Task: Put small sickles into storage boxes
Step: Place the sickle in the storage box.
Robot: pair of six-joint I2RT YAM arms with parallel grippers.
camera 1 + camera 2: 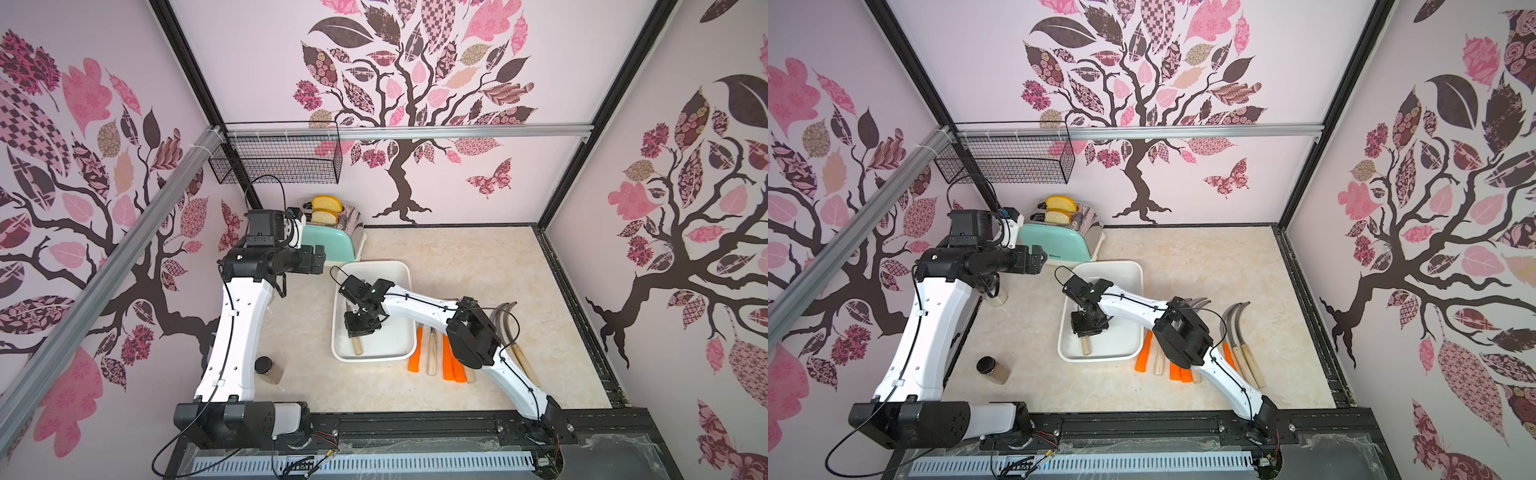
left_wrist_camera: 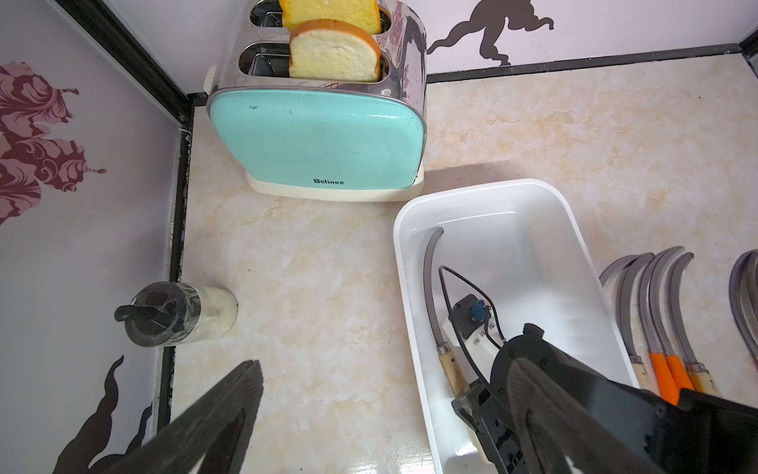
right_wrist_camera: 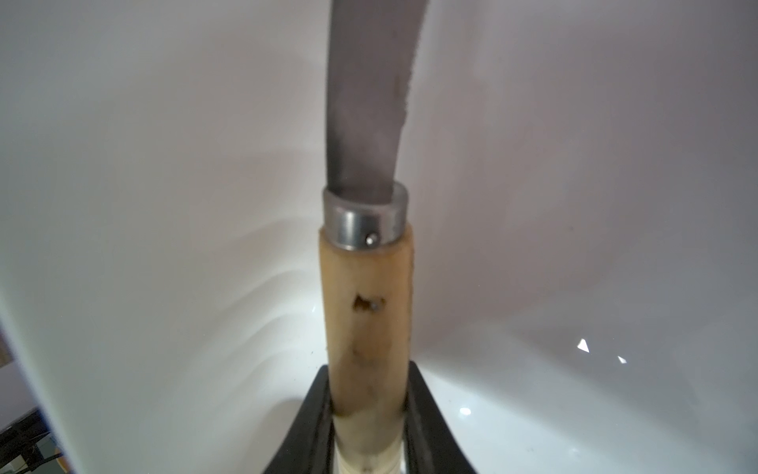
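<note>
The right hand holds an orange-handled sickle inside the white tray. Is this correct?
No: the sickle has a pale wooden handle, not orange; the right wrist view shows it. The right hand does hold it inside the white tray.

A wooden-handled sickle is inside the white tray, near the mint toaster.

The only readable text is the brand "Belinee", printed low on the mint-green toaster.
</note>
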